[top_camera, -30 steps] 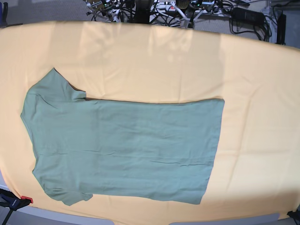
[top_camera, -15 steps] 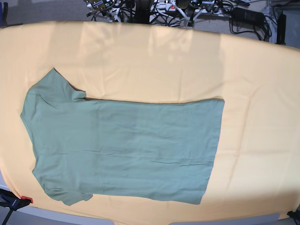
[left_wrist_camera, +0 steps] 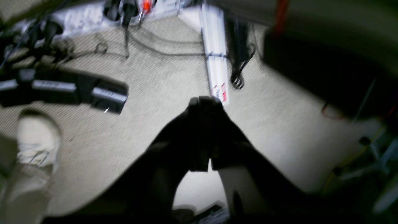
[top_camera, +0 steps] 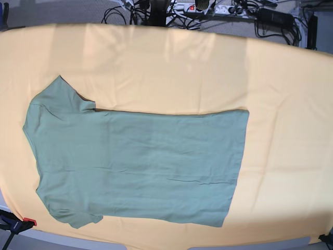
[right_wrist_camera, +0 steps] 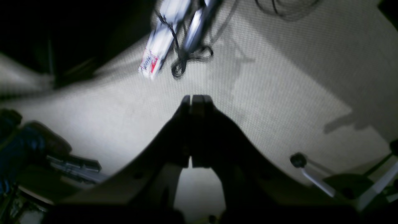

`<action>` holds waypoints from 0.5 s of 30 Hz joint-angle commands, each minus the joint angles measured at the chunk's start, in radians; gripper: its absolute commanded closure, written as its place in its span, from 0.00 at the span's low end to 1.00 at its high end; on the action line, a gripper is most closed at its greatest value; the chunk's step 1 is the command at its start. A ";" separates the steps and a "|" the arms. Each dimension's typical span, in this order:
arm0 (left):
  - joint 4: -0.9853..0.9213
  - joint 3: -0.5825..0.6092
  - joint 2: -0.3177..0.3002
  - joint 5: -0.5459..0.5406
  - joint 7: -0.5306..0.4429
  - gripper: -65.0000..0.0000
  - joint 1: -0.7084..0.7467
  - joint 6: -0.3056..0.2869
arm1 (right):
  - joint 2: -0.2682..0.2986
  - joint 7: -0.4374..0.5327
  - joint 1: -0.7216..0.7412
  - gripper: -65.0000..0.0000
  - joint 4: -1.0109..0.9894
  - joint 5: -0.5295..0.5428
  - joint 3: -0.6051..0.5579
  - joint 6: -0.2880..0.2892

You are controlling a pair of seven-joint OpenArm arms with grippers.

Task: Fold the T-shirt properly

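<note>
- The T-shirt (top_camera: 132,159) lies flat on the yellow cloth (top_camera: 281,94) in the base view, its collar end toward that view's left, its hem toward the right and a sleeve on each long side.
- No gripper shows in the base view; the shirt lies well apart from both sets of fingers, and nothing touches it.
- The left gripper (left_wrist_camera: 203,104) shows only in the left wrist view: its dark fingers are pressed together at the tips and hold nothing.
- The right gripper (right_wrist_camera: 196,101) shows only in the right wrist view: its fingers meet along a thin seam, also with nothing between them.
- Both wrist views look down on grey carpet (right_wrist_camera: 264,93), not on the cloth or the shirt.
- The left wrist view adds a white shoe (left_wrist_camera: 37,138), a black power strip (left_wrist_camera: 62,91) and loose cables (left_wrist_camera: 161,46).
- Both wrist views catch a white bar with a red-printed label (right_wrist_camera: 149,63) lying on the carpet.
- The base view alone shows the whole shirt, with a red-tipped clamp (top_camera: 23,224) at the cloth's lower left edge.
</note>
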 commanded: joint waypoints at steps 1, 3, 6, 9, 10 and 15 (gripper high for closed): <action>0.053 0.020 -0.022 -0.020 0.011 1.00 0.038 -0.008 | 0.013 -0.012 -0.045 1.00 0.066 0.009 0.002 0.016; 0.182 0.058 -0.080 -0.023 0.043 1.00 0.114 -0.008 | 0.039 -0.069 -0.130 1.00 0.196 0.009 0.002 0.033; 0.418 0.080 -0.166 -0.023 0.067 1.00 0.243 -0.008 | 0.092 -0.118 -0.262 1.00 0.399 0.016 0.002 0.082; 0.661 0.077 -0.248 -0.023 0.101 1.00 0.371 -0.007 | 0.151 -0.120 -0.401 1.00 0.606 0.016 0.002 0.083; 0.741 0.072 -0.278 -0.023 0.117 1.00 0.410 -0.007 | 0.172 -0.129 -0.448 1.00 0.678 0.016 0.002 0.074; 1.099 -0.035 -0.409 -0.023 0.203 1.00 0.590 -0.007 | 0.294 -0.181 -0.687 1.00 1.057 0.013 0.002 -0.026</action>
